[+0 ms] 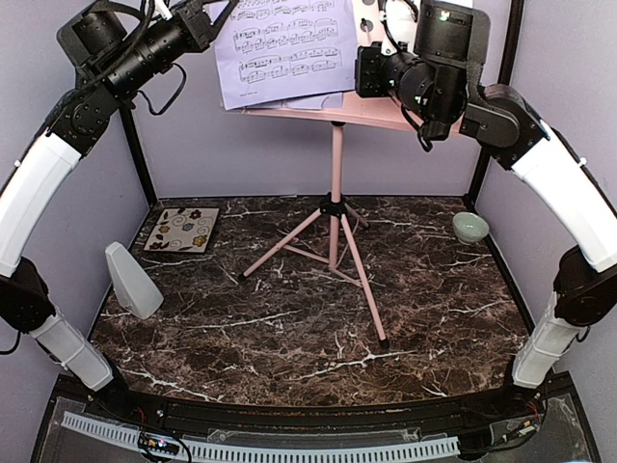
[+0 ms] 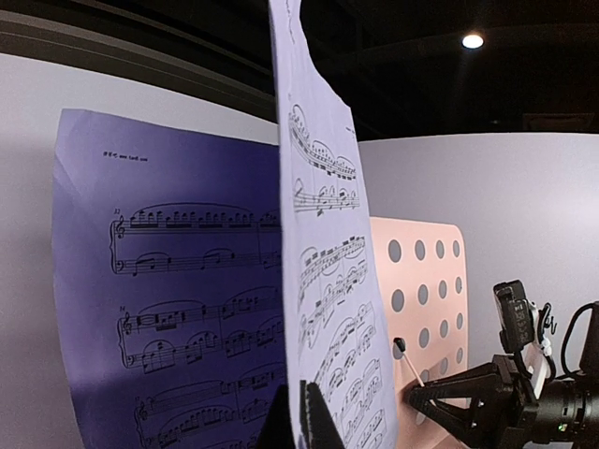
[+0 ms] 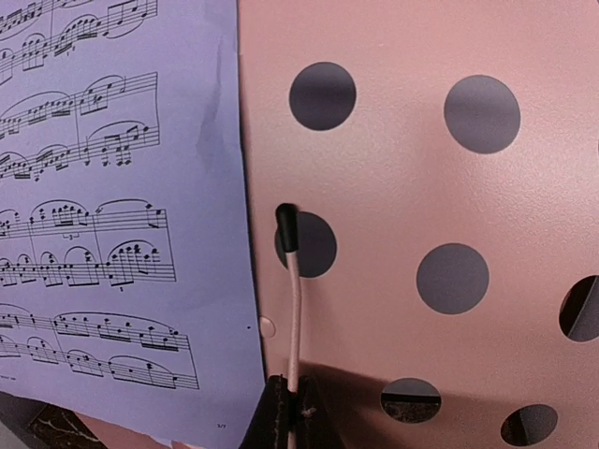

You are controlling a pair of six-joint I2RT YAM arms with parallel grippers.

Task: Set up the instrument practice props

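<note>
Setting: dark marbled worktop (image 1: 289,328) boxed in by pale lavender walls, both arms raised high at the back
Stand: the pink music stand (image 1: 336,193) is up on its tripod legs mid-worktop, perforated plate at the top, so that part looks done
Pages: the sheet-music pages (image 1: 284,48) sit on the plate's left half; one lies flat against it, and another shows edge-on in the left wrist view, standing off the plate, so I'd call it not yet settled
Metronome: the metronome (image 1: 133,280) stands upright at the left of the worktop, near the floral tile (image 1: 181,230) and well apart from the stand, with no hand near it
Bowl: a small green bowl (image 1: 469,228) sits off at the right, out of play
Left hand: the left hand (image 2: 301,416) is pinched tight on the edge of that loose page, only paper between the fingers
Right hand: the right hand (image 3: 285,412) is closed on the thin black-tipped page-holder wire (image 3: 296,309), just beside the flat page's edge
Left arm: reaching up and in from the left, wrist by the upper left of the pages
Right arm: elbow bent high on the right, forearm reaching leftwards, wrist facing the plate head-on
Left to do: by my reckoning, seat the loose page, bring the wire over the paper, then see to the metronome
</note>
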